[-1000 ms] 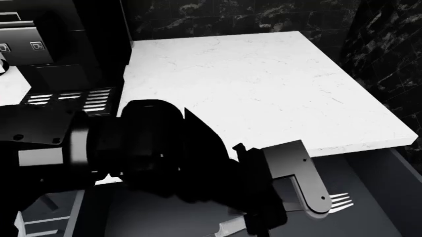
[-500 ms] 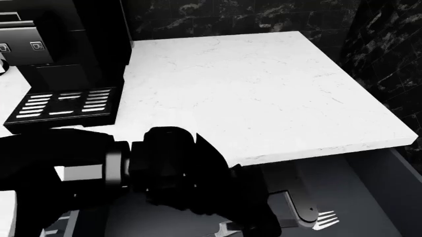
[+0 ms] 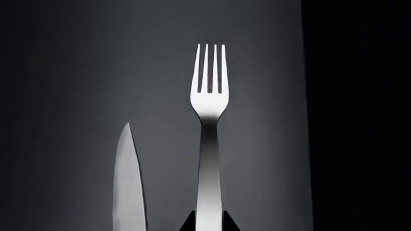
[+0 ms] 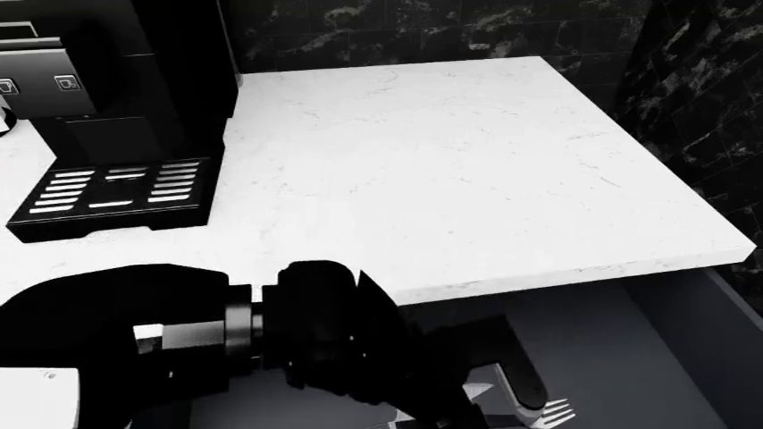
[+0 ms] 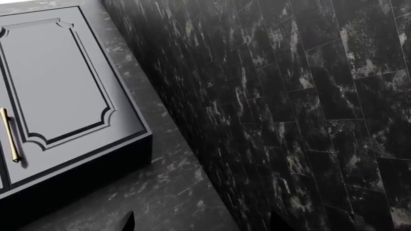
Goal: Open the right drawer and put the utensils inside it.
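The left gripper (image 4: 515,393) grasps the fork (image 3: 207,144) by its handle, low inside the open drawer (image 4: 667,357), tines pointing right. The knife (image 3: 128,183) lies on the drawer floor just beside the fork, parallel. The right gripper (image 5: 199,224) hangs near a cabinet door (image 5: 57,91); I cannot tell its finger state.
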